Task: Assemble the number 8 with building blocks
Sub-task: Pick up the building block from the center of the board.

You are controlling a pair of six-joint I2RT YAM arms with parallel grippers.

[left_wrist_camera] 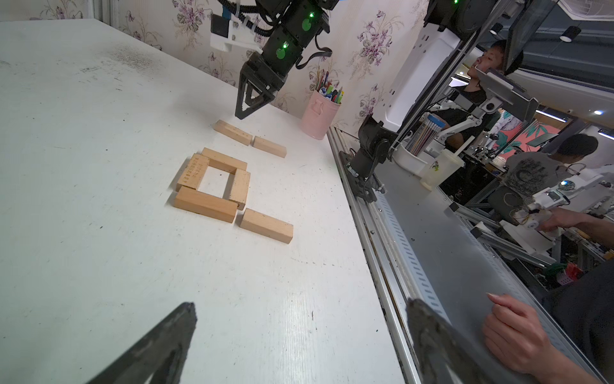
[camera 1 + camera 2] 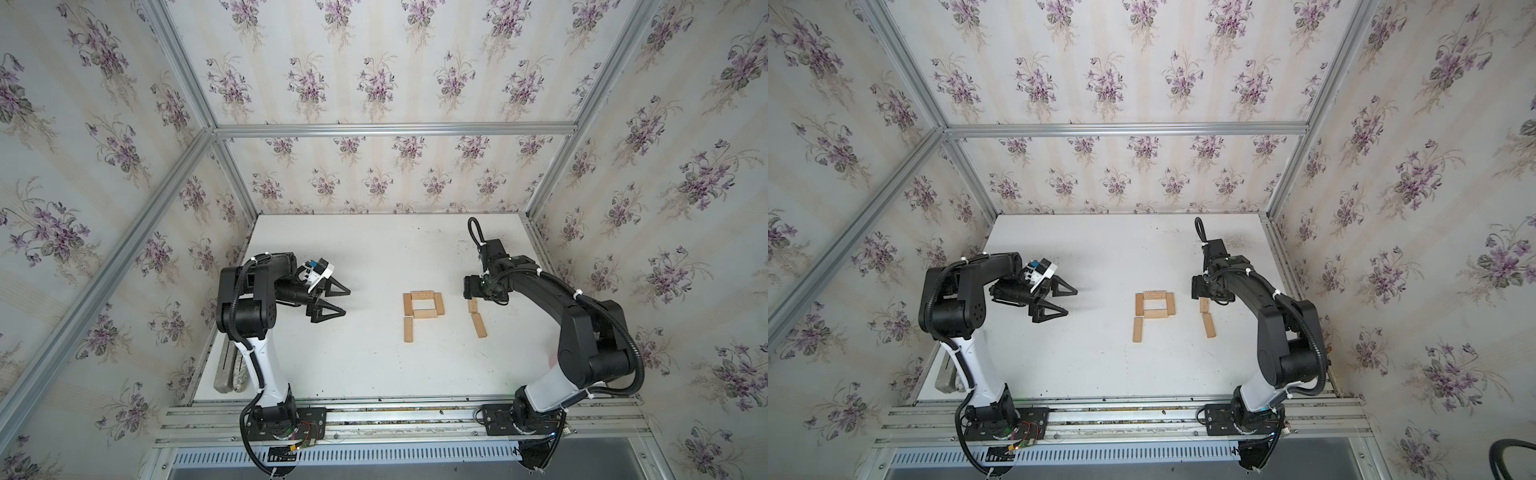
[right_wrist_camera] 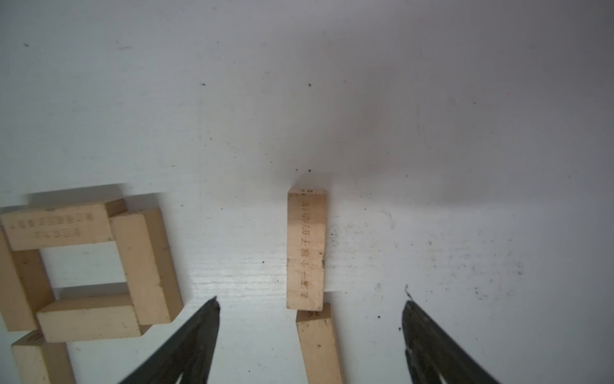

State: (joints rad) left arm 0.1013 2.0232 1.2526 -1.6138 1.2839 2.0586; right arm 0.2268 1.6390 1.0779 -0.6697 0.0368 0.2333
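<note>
Loose printed block (image 3: pixel 306 249): light tan, characters on its top face, flat on the table (image 2: pixel 353 365) just right of the half-built 8 (image 2: pixel 424 314). Its long axis is parallel to the 8's uprights, and it sits end-to-end with a second loose block (image 3: pixel 319 342). Directly above its near end hovers the right gripper (image 3: pixel 310 302), jaws spread across the short width, empty. A straight drop should straddle it. The left gripper (image 2: pixel 347 302) is also spread and well apart, so right is the nearer arm.

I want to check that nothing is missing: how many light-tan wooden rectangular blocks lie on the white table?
7 blocks. Four form a closed square. One continues its left side toward the robot. Two lie end to end to its right. None seems hidden.
</note>
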